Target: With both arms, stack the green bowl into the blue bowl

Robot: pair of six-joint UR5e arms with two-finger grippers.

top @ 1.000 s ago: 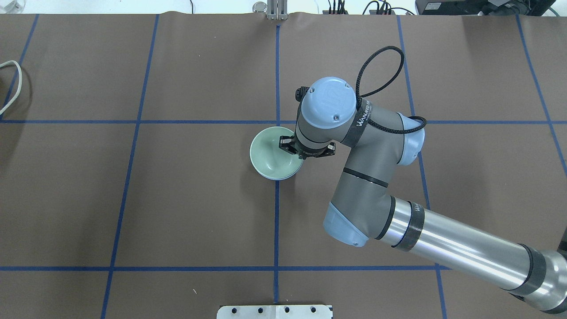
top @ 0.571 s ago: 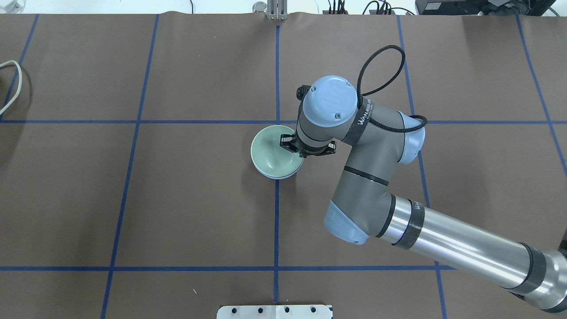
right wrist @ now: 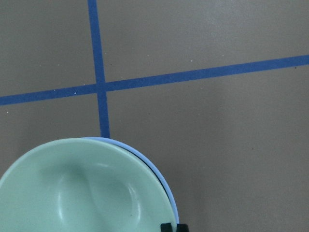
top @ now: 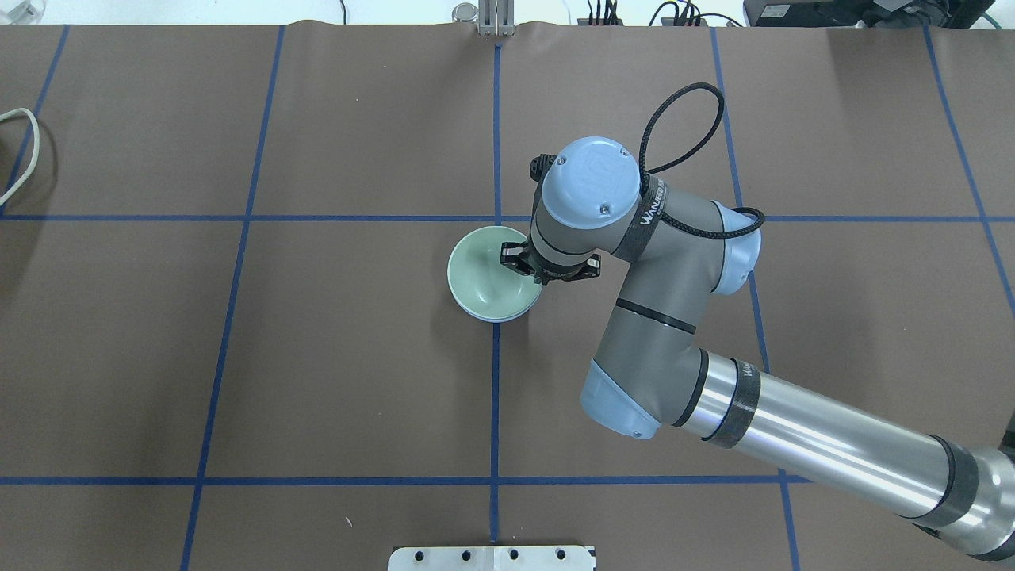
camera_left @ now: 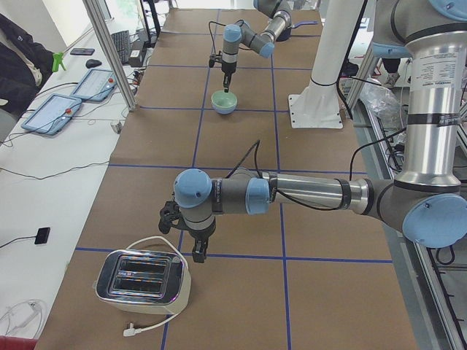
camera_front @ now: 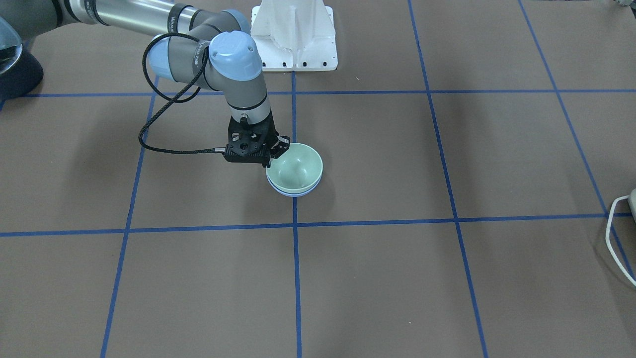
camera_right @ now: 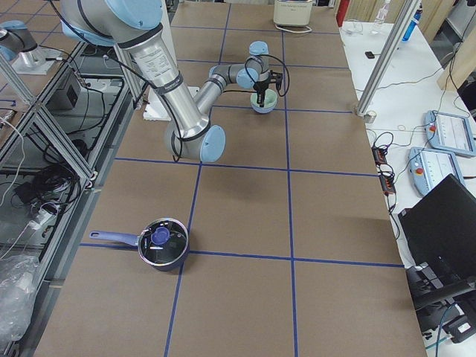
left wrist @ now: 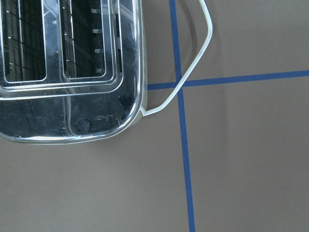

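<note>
The pale green bowl (camera_front: 295, 171) sits nested inside the light blue bowl (camera_front: 297, 194) at the table's middle; only a thin blue rim shows below it. They also show in the overhead view, the green bowl (top: 485, 276) over the blue bowl's rim (top: 501, 319). My right gripper (camera_front: 271, 158) points down at the bowls' rim nearest the robot's right. In the right wrist view its fingertips (right wrist: 166, 227) straddle the rim of the green bowl (right wrist: 82, 193) and the blue bowl (right wrist: 164, 178), close together. My left gripper (camera_left: 197, 254) hangs by the toaster; I cannot tell its state.
A chrome toaster (camera_left: 142, 281) with a white cord stands at the table's left end, also in the left wrist view (left wrist: 67, 67). A dark pot with a lid (camera_right: 163, 244) sits at the right end. The white robot base (camera_front: 294, 35) is behind the bowls.
The right arm and the bowls shifted a few pixels away and back; they stand as one second ago.
</note>
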